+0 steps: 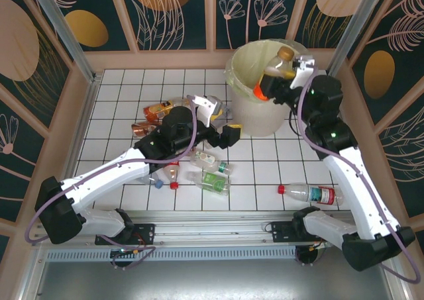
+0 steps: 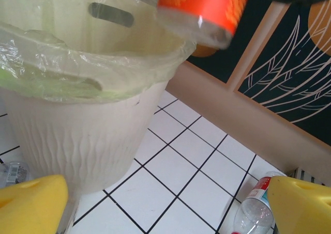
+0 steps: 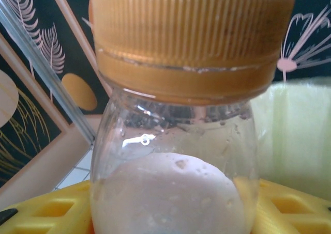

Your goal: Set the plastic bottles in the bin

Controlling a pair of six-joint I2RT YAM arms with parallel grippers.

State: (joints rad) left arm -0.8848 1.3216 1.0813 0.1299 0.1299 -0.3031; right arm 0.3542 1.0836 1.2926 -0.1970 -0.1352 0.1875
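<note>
1. My right end effector (image 1: 281, 81) is clamped narrow on an orange-label bottle (image 1: 273, 69). Its gold cap (image 3: 186, 37) sits right up against the wrist camera.
2. That bottle hangs tilted over the bin (image 1: 255, 118) mouth, at the rim on my right, above the bag liner (image 2: 77, 63).
3. My left end effector (image 2: 165, 213) is wide with nothing between the fingers. It is raised, just beside the bin's outer wall.
4. A bottle cluster (image 1: 205, 171) lies on the worktop (image 1: 265, 174) under my left arm.
5. One red-capped bottle (image 1: 311, 194) lies alone near my right arm.
</note>
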